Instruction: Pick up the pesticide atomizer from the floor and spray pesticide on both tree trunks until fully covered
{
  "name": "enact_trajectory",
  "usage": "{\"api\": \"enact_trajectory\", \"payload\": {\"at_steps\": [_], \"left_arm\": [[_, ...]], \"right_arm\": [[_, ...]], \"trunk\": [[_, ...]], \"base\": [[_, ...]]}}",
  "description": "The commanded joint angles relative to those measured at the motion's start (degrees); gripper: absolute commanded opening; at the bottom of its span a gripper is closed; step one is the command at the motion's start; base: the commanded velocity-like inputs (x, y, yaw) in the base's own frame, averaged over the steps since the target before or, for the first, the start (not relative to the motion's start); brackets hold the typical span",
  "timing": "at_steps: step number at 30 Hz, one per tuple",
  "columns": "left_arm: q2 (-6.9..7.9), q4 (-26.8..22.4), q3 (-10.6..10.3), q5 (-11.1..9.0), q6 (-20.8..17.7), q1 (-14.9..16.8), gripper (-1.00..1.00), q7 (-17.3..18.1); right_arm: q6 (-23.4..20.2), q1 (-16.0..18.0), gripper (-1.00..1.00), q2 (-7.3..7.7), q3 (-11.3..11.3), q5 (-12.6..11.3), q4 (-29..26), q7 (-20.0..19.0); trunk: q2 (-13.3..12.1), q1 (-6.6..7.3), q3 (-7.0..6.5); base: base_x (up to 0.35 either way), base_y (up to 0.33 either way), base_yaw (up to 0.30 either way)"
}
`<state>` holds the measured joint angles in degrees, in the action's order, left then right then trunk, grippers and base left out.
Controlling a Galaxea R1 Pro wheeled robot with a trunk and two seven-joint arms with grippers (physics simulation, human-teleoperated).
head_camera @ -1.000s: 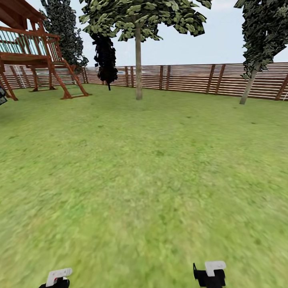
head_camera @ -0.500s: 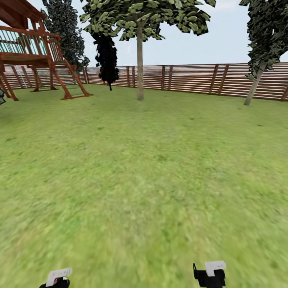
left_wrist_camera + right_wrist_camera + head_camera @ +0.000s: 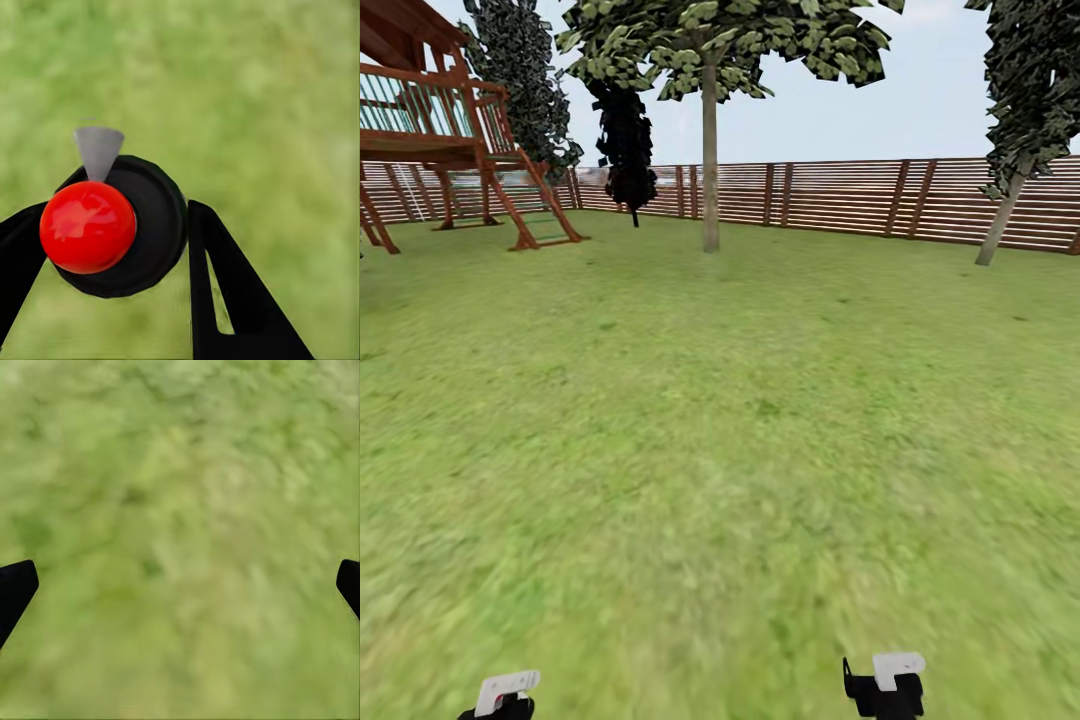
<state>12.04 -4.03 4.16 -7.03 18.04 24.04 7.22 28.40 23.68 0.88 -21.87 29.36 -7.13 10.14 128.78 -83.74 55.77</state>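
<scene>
The left gripper (image 3: 112,247) is clamping the pesticide atomizer (image 3: 124,225), its two black fingers (image 3: 225,292) pressing either side of the round black body; the left wrist view is showing the red cap and grey nozzle from above, with the bottle's lower part hidden under them. In the head view that gripper (image 3: 505,695) is cut off by the picture's edge, and the atomizer cannot be made out there. The right gripper (image 3: 180,585) is standing wide apart with nothing between its tips, over blurred grass (image 3: 180,495). Beyond the lawn (image 3: 720,420), a tree (image 3: 710,60) is rising with its pale tree trunk (image 3: 710,170) just before the fence (image 3: 840,195). A second, leaning tree (image 3: 1025,90) is standing well apart from the first, its crown cropped. A wooden play structure (image 3: 450,150) is standing on the first trunk's other side.
</scene>
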Motion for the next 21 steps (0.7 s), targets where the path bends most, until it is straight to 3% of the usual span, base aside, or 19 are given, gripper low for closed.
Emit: {"api": "enact_trajectory", "payload": {"at_steps": [1,21], "left_arm": [[0.01,0.07,0.41,-0.53,0.07,0.02,-1.00,0.60],[-0.04,0.07,0.40,-0.53,0.05,0.00,-1.00,0.60]], "right_arm": [[0.17,0.05,1.00,0.00,-0.28,0.61,0.09,0.32],[0.17,0.05,1.00,0.00,-0.28,0.61,0.09,0.32]], "trunk": [[0.02,-0.03,0.05],[0.02,-0.03,0.05]], "base": [[0.340,0.000,0.000],[0.340,0.000,0.000]]}}
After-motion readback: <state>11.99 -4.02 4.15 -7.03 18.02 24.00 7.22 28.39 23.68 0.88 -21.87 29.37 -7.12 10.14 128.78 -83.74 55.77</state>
